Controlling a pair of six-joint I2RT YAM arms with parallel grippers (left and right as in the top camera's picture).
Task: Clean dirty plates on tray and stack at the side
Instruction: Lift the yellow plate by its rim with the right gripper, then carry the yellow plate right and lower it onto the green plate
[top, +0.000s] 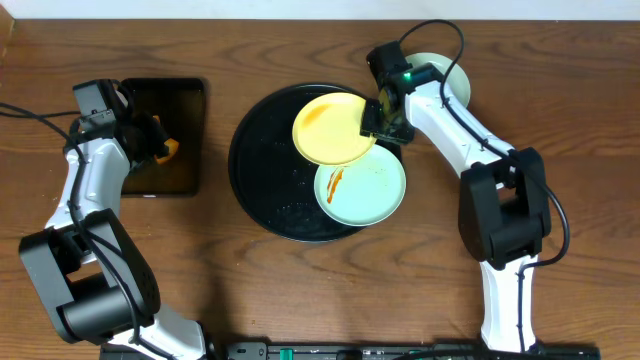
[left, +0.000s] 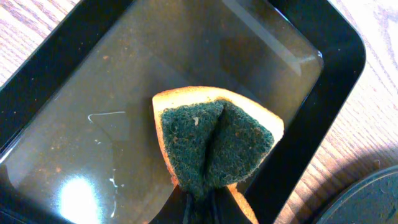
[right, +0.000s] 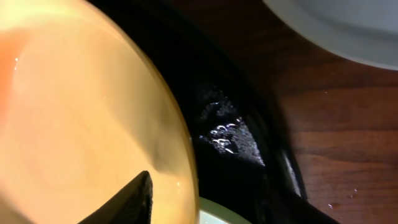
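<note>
Firstly, the left tool (top: 160, 148) is clenched on a sponge (left: 214, 140), pinching its lower end so that the dark green scouring face bulges and folds down the middle, with the orange foam showing round the edge. Sponge and tool hang over the rectangular black tray (left: 336, 81), which holds a shallow brownish liquid (left: 124, 124) and sits at the left of the wooden desk (top: 560, 60). The right tool (top: 380, 122) is closing on the pale yellow plate (top: 330, 128) at its right rim; one dark finger (right: 127, 199) lies on the plate's upper face, while the other is hidden. That plate carries an orange smear on its left side and overlaps the top edge of a mint-green plate (top: 362, 190), which bears an orange-brown streak. Both are over the round black tray (top: 260, 170), whose floor is wet with droplets. A second mint-green plate (top: 447, 72) rests on the desk just beyond the tray, partly behind the right arm.
</note>
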